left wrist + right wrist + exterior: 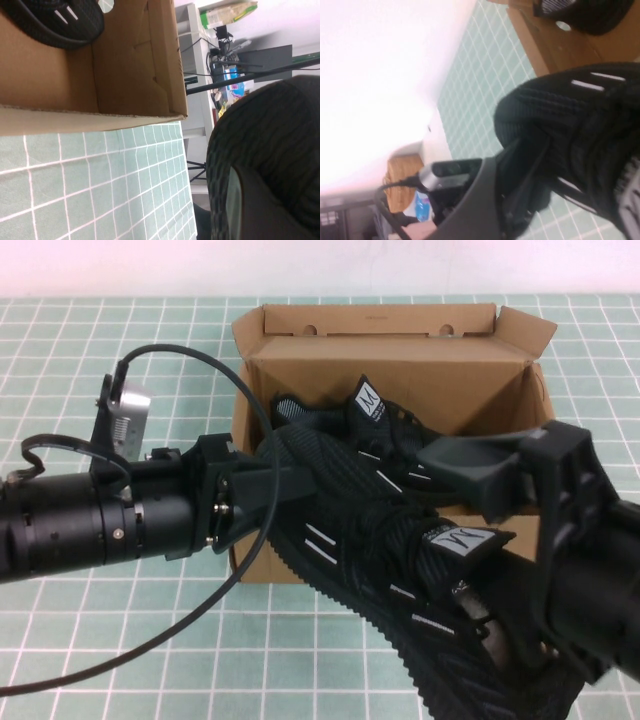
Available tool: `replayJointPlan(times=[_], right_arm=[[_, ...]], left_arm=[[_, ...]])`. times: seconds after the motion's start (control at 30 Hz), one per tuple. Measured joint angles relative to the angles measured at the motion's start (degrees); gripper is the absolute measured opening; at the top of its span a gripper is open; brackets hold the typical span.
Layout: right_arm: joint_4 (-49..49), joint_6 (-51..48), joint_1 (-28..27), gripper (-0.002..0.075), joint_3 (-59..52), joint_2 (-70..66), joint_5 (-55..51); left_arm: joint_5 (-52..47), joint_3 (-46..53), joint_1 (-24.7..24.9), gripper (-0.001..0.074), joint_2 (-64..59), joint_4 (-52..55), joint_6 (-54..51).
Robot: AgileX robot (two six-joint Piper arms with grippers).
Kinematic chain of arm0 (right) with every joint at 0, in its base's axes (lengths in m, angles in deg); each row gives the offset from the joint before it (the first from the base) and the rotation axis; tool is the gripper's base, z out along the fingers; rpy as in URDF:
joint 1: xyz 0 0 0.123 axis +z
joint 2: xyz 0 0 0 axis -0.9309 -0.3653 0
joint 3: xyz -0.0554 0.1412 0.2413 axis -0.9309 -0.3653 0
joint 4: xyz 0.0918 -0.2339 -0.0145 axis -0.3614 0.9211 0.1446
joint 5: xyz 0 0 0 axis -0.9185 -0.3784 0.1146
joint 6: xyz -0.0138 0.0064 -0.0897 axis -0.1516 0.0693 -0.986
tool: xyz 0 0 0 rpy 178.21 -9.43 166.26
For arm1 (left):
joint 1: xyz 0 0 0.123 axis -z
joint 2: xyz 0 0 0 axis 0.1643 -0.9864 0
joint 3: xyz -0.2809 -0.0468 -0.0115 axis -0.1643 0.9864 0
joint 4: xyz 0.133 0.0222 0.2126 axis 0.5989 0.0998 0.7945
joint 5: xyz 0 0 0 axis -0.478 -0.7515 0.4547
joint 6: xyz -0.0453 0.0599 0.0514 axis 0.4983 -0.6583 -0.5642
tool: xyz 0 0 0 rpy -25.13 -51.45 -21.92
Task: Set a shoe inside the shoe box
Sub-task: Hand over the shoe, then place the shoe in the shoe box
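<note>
Black shoe [400, 570] (white dashes) — brown shoe box [400, 350] — green-checked table [150, 640].

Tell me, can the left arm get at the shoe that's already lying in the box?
Probably yes. The left gripper sits at the shoe box's open left side, beside the other shoe lying inside. But the shoe held by the left gripper crosses over the opening and would be in the way.

No words read clearly; the shoe [400, 570] and its mate [340, 425] each show a white tongue label with an illegible mark.
</note>
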Motion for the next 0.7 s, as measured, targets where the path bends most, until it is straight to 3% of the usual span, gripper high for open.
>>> replayJointPlan(times=[0.3, 0.57, 0.7], right_arm=[[10.46, 10.39, 0.00, 0.0671, -0.01, -4.16, 1.09], [12.50, 12.36, 0.00, 0.0671, -0.01, -7.33, 1.41], [18.60, 12.95, 0.00, 0.0639, -0.11, -9.25, 1.30]], left_arm=[[-1.44, 0.00, 0.00, 0.0141, 0.00, -0.10, -0.02], [-1.80, 0.00, 0.00, 0.0141, 0.00, 0.27, -0.12], [-1.80, 0.00, 0.00, 0.0141, 0.00, 0.38, -0.12]])
